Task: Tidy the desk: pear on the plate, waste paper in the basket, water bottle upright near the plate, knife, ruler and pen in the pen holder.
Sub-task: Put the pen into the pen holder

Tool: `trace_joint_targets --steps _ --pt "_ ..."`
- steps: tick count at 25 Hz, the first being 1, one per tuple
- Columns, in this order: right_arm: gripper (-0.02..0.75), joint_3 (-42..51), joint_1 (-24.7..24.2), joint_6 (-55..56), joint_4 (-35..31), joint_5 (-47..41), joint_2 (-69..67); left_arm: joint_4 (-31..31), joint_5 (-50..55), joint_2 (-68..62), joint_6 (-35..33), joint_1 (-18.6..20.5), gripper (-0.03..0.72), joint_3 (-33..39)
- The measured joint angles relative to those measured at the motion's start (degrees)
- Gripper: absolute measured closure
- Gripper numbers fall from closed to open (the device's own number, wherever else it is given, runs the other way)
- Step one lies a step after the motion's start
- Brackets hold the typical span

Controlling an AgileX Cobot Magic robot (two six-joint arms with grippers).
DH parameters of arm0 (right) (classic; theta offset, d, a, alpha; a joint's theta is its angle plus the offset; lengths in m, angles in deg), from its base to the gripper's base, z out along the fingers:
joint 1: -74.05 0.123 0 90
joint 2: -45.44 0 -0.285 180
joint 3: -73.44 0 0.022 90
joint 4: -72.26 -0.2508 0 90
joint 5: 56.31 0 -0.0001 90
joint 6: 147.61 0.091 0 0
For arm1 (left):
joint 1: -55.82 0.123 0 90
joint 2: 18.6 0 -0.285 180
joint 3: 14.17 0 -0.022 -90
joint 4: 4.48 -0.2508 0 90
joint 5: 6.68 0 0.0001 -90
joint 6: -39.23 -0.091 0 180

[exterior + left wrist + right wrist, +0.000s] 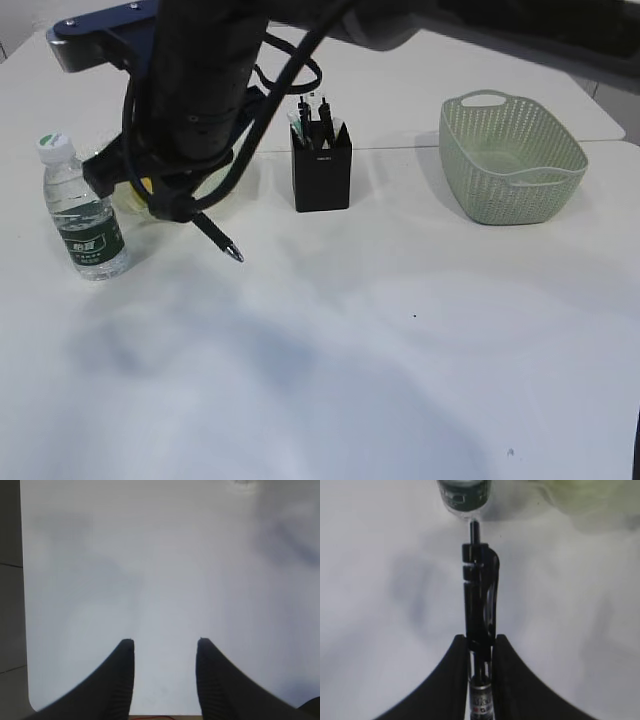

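My right gripper (183,203) reaches across to the left and is shut on a black pen (218,238), held slanted above the desk (400,330). In the right wrist view the pen (479,595) sticks out of the jaws (480,637) towards the water bottle (465,495). The bottle (84,208) stands upright beside the pale green plate (226,181), which the arm mostly hides. A yellow patch (146,186) in the plate may be the pear. The black pen holder (321,170) holds dark items. The basket (510,160) stands at the right. My left gripper (165,641) is open and empty. Waste paper and ruler are not seen.
The left wrist view shows bare white tabletop (165,570) with its left edge (22,580) and a rounded corner close to the jaws. The plate's rim also shows blurred at the top right of the right wrist view (590,500).
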Motion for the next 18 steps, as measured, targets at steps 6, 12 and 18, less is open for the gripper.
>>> trace_joint_targets --steps 6,12,18 --pt "0.624 4.4 0.0 -0.1 2.1 6.9 2.8 0.0 0.0 0.0 0.0 0.0 0.402 0.0" --pt "0.624 21.2 0.0 -0.1 5.2 21.9 10.4 0.0 0.0 0.0 0.0 0.0 0.402 0.0" --pt "0.624 35.4 -1.4 -0.1 7.5 38.6 18.8 0.0 0.0 0.0 0.0 0.0 0.402 0.0"
